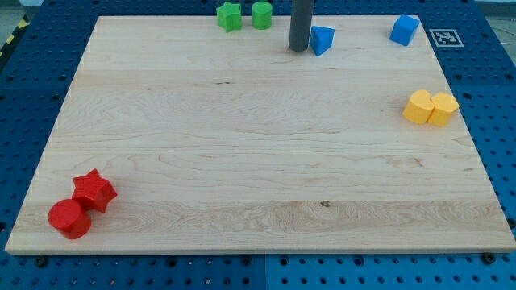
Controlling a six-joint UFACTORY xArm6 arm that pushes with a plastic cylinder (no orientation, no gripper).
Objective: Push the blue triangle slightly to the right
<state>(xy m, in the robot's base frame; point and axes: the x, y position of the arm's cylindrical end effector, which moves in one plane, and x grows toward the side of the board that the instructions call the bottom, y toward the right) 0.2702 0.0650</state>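
green star (230, 16), green cylinder (262, 14), blue cube (405, 30), yellow pair (430, 107), red pair (82, 204)

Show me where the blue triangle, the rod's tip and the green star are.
blue triangle (322, 39), camera view, on its top face, just right of the rod.
my tip (299, 49), camera view, the rod's very lower end.
green star (230, 15), camera view, middle of its top face.

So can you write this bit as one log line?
my tip | touching blue triangle on its view-left side | push right not visibly done | blue cube further right

rod (301, 20) cut off at the view's top — blue triangle (323, 39) partly hidden
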